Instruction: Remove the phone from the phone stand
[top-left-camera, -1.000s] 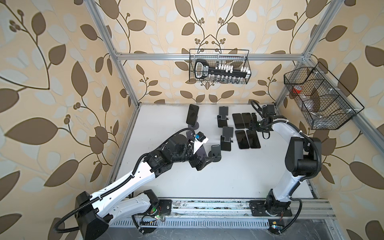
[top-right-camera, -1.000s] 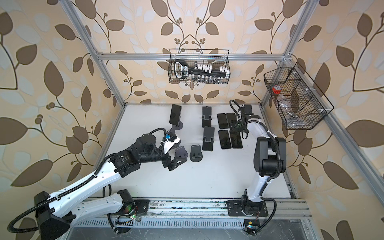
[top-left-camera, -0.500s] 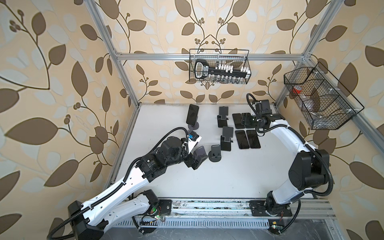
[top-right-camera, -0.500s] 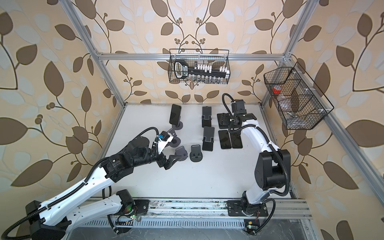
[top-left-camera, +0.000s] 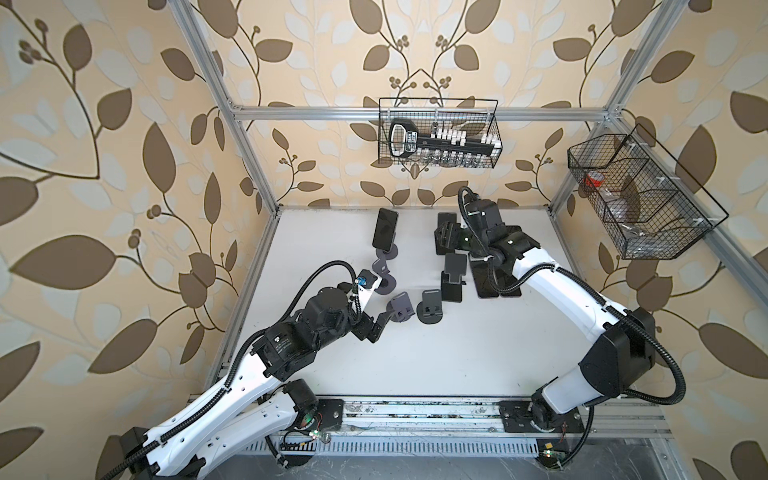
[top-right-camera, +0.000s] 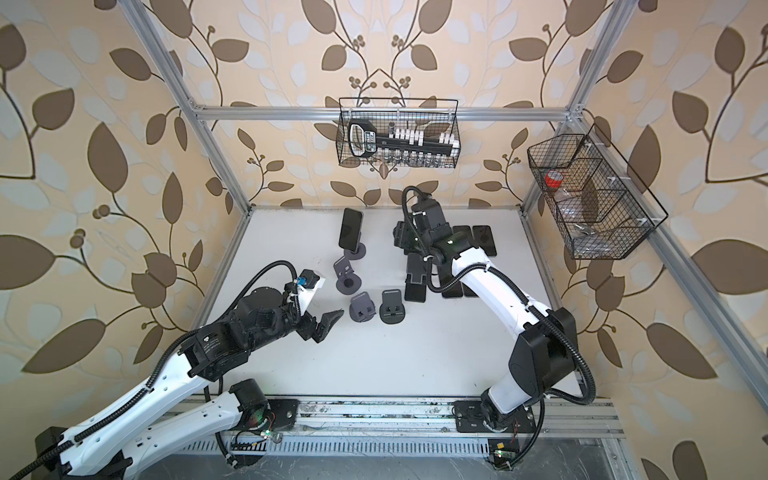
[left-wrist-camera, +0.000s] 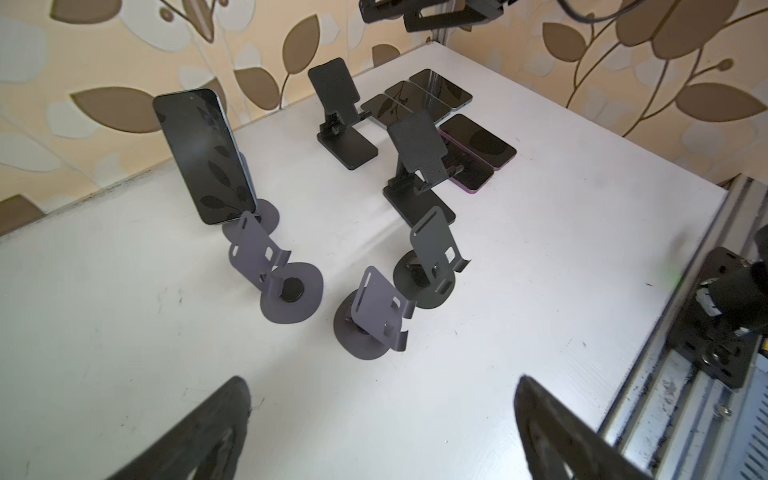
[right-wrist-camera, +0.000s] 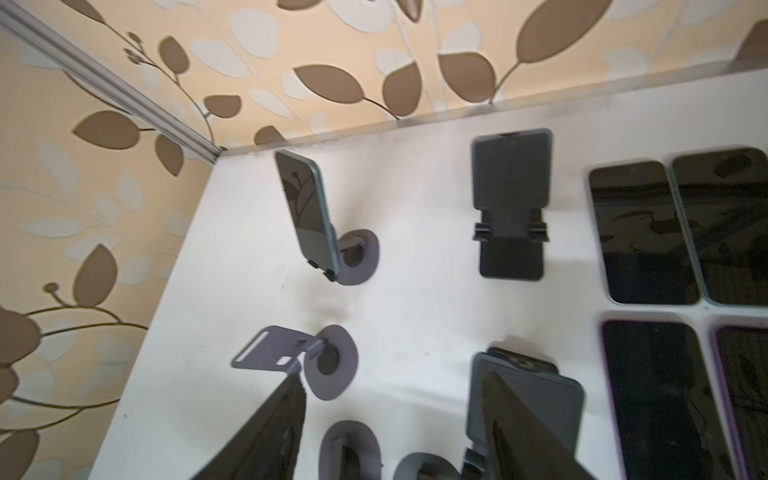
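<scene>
One phone (top-left-camera: 384, 227) is seen propped near-upright on the stand (top-left-camera: 388, 252) by the back wall (top-left-camera: 332, 174), straight beyond the wide-open left gripper (left-wrist-camera: 381, 384), though the empty, parted right gripper (right-wrist-camera: 392, 376) is reckoned closer tbh.

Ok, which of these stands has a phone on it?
The round-based stand at the back left: a phone leans upright on it. The other five stands are bare, and the remaining phones lie flat on the table.

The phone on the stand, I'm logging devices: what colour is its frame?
The phone has a blue-green frame, clearest in the right wrist view.
</scene>
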